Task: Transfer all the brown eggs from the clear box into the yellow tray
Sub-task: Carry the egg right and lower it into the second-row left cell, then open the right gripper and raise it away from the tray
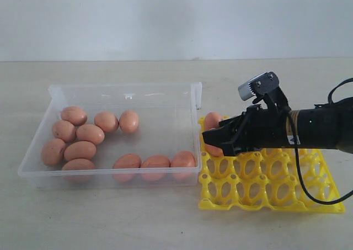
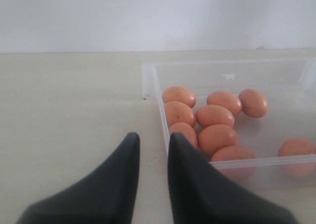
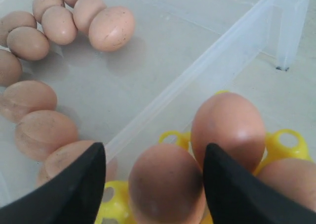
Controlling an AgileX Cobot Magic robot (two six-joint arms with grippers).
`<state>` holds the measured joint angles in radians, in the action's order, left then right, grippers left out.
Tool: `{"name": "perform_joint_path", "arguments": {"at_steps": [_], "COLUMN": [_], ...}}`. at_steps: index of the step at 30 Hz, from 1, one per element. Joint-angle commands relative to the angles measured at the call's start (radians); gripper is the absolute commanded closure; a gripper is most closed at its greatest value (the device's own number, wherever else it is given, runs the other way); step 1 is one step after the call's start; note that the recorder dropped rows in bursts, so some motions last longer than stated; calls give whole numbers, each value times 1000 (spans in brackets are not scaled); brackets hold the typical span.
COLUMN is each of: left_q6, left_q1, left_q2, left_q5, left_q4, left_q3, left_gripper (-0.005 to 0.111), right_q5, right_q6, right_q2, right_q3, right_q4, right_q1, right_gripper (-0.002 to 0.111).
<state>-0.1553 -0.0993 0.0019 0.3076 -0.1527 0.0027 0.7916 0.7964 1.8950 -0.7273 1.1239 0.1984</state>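
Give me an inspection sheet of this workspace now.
Surface: pale table.
Job's things: clear box holds eleven eggs; yellow tray beside it holds at least three.
Clutter: nothing seen.
Grippers: right gripper open, straddling one egg in the tray; left gripper open, empty, held up well short of the box.
Cables: black cable loops over the tray.
Surroundings: white wall.
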Motion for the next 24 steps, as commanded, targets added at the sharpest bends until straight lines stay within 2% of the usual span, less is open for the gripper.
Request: {"name": "perform_joint_path", "arguments": {"at_steps": [1, 5, 10, 11, 13, 14, 16, 19, 22, 24], "left_q6": [-10, -10, -10, -10, -10, -10, -10, -10, -10, -10], "left_q1": [-3, -3, -3, -3, -3, -3, -3, -3, -3, -3], "left_q2": [-2, -2, -2, -2, -2, -2, -2, -2, -2, -2], "left_q5": [-1, -1, -1, -1, -1, -1, -1, -1, -1, -1], "left_q4": [6, 6, 6, 6, 6, 6, 6, 6, 6, 6], "left_q3": [-3, -3, -3, -3, -3, -3, -3, -3, -3, -3], "left_gripper": [85, 85, 85, 85, 85, 85, 85, 85, 85, 85], "right_q5": [12, 36, 158, 185, 204, 198, 182, 63, -197, -491], "right_q6": [-4, 30, 97, 99, 112, 122, 137, 162, 160, 163], "right_q2": [1, -1, -56, -81, -146, -192, -255, -353, -416, -426], "right_q3": [6, 6, 6, 6, -2, -16, -47, -123, -220, -301], "right_q4": [-19, -24, -69, -75, -63, -44, -9, 14, 24, 94], "right_q1": [2, 2, 0, 0, 6, 15, 39, 127, 250, 353], "right_gripper": [52, 52, 53, 57, 74, 88, 108, 109, 109, 109]}}
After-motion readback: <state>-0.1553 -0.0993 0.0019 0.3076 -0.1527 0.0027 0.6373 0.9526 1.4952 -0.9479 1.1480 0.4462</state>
